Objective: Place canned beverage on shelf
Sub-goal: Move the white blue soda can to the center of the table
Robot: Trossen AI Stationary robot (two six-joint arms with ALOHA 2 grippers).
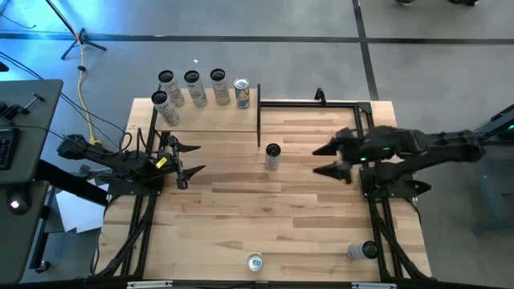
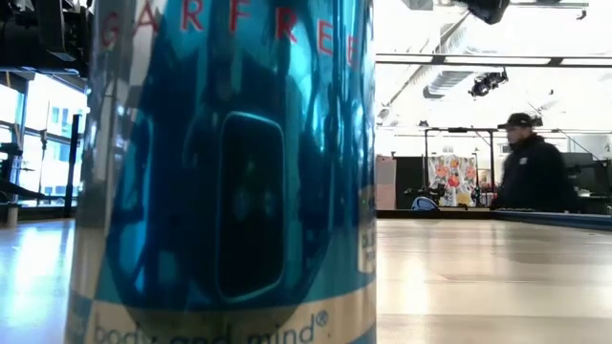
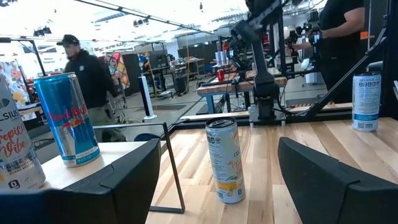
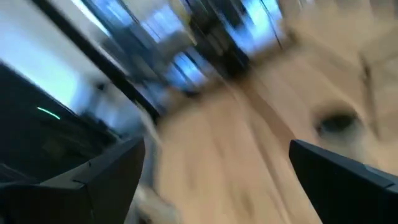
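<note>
Plank tabletop (image 1: 305,209), upright can (image 1: 272,156) mid-table; both arms' jaws open, empty.

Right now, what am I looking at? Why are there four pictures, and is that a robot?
Yes, it is a robot with two dark arms at a wooden table. Each arm ends in a claw with two fingers, called a gripper. The left gripper and the right gripper are both open and hold nothing.

One picture looks down from above. One sits low on the table, right behind a blue can that fills most of it. The other two come from little cameras on the robot's wrists; the right one is a blur.

In the middle of the table stands one can. Two more cans are near the front edge. At the back, five cans stand on a pale shelf. A person in a cap is in the room behind.
</note>
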